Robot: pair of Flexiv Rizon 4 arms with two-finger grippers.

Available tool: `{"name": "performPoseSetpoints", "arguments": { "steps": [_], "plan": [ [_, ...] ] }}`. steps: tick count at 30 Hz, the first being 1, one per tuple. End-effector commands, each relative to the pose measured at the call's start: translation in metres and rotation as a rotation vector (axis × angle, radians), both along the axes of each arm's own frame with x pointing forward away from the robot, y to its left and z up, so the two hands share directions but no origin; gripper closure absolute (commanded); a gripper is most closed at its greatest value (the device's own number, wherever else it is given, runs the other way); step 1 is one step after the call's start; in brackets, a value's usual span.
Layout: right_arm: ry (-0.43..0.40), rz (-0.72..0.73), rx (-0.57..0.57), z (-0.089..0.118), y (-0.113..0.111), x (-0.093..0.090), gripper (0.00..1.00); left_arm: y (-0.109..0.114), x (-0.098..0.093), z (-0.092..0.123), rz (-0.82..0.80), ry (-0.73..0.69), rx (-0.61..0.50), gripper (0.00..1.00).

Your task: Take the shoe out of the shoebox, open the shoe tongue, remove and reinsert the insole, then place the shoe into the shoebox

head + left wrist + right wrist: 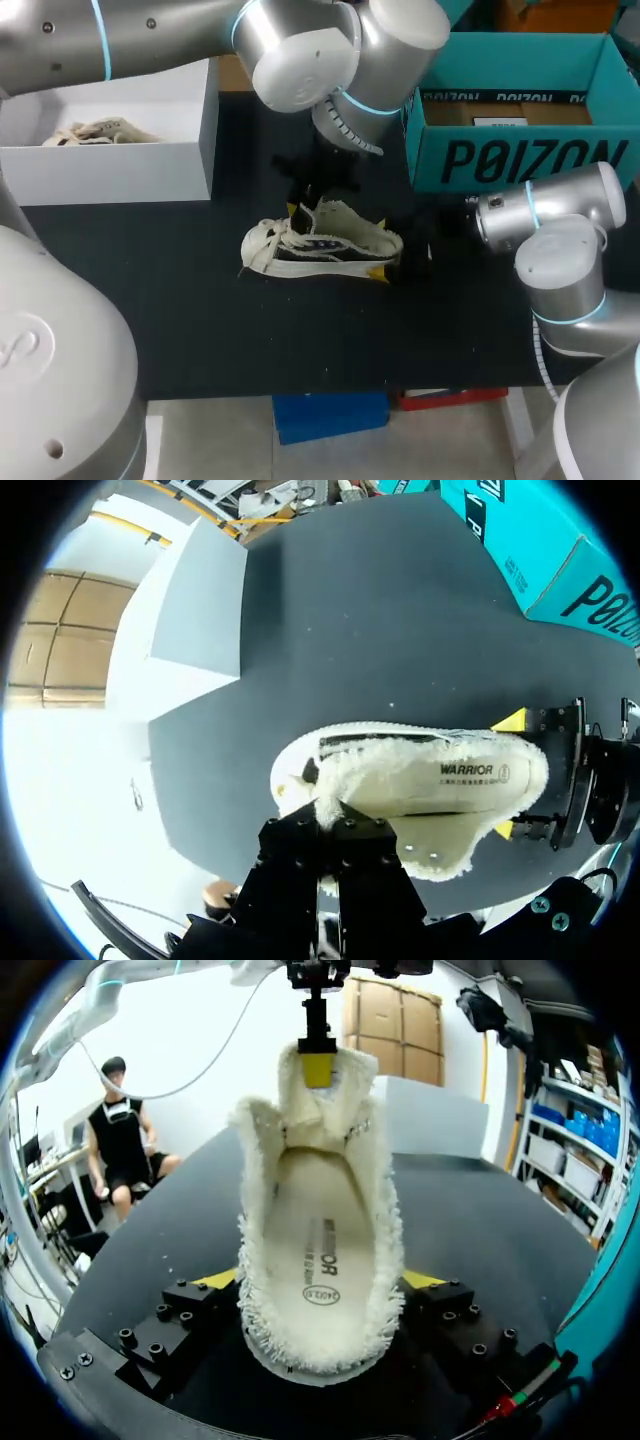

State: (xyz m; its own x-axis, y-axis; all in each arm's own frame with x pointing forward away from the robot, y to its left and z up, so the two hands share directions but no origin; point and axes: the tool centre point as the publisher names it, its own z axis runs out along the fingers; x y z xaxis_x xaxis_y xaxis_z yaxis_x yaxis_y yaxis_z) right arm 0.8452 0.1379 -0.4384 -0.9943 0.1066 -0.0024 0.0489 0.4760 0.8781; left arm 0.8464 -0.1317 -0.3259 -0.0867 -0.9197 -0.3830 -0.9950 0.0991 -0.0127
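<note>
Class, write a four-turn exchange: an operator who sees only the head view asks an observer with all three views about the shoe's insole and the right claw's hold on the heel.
Operator: Is an insole inside the cream fleece-lined shoe?
Observer: Yes. The left wrist view shows a cream printed insole lying flat inside.
Operator: Does the right claw hold the heel?
Observer: Yes. In the right wrist view its yellow tips touch the heel from both sides.
</note>
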Motion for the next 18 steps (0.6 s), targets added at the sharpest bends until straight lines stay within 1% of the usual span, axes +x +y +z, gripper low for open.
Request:
{"name": "performPoseSetpoints", "arguments": {
  "steps": [1, 2, 12, 18],
  "plan": [
    [0.0, -0.002, -0.001, -0.004, 0.002, 0.0, 1.0, 0.017, 0.0, -0.003, 0.015, 0.006, -0.042, 0.05],
    [0.0, -0.002, -0.001, -0.004, 0.002, 0.0, 1.0, 0.02, 0.0, -0.003, 0.021, 0.008, -0.046, 0.0],
    [0.0, -0.002, -0.001, -0.004, 0.002, 0.0, 1.0, 0.051, 0.007, 0.001, 0.105, 0.018, -0.061, 0.0],
    [0.0, -0.002, -0.001, -0.004, 0.002, 0.0, 1.0, 0.062, 0.003, -0.004, 0.124, 0.039, -0.062, 0.0]
  ]
}}
